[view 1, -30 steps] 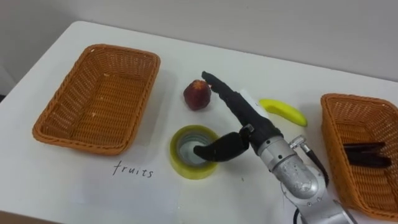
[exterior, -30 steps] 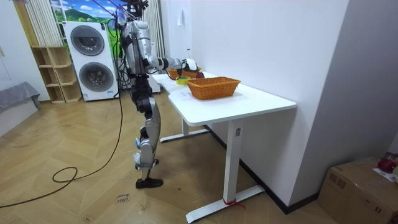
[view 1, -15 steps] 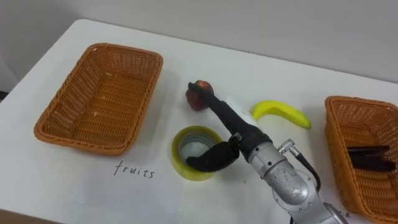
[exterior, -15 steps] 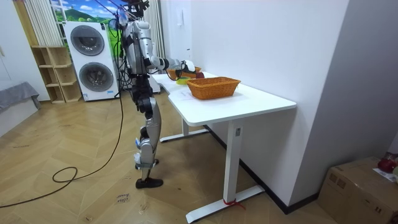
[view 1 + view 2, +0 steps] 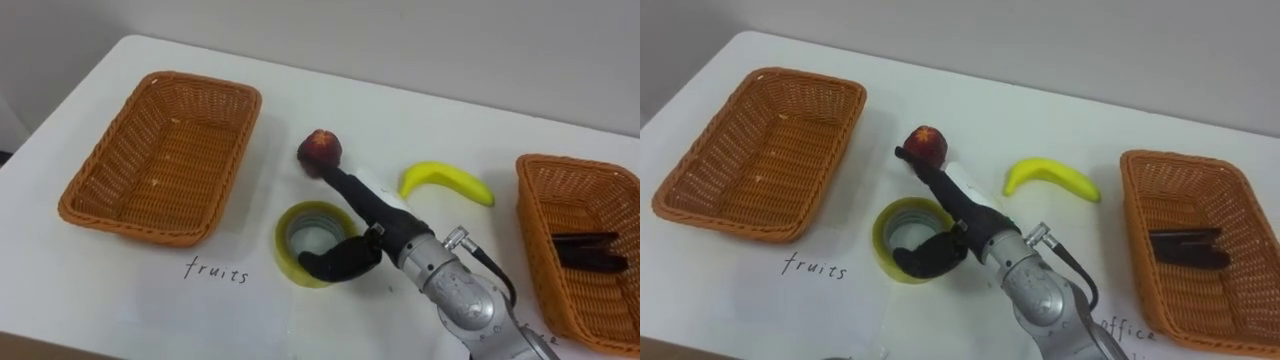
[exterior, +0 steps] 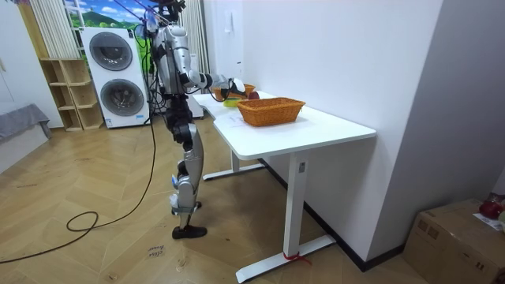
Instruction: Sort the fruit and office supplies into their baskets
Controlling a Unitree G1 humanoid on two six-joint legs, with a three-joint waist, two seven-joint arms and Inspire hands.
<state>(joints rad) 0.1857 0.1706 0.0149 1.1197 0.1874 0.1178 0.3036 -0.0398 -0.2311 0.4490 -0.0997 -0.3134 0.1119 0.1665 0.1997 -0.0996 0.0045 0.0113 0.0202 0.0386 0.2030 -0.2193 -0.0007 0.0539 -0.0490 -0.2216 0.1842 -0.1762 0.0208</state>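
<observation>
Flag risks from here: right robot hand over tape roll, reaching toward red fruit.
1. The right robot hand has straight fingers ending at the red fruit; a push could roll it away instead of grasping it.
2. Its thumb hangs over the tape roll, so closing may catch or drag the tape along.

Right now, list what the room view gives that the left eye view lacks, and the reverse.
Room view: the robot standing beside the table, washing machines behind it, a cardboard box on the floor. Left eye view: banana, dark items in the right basket, straight fingers stretched toward the apple. Both: table, right basket, left basket, right hand.
</observation>
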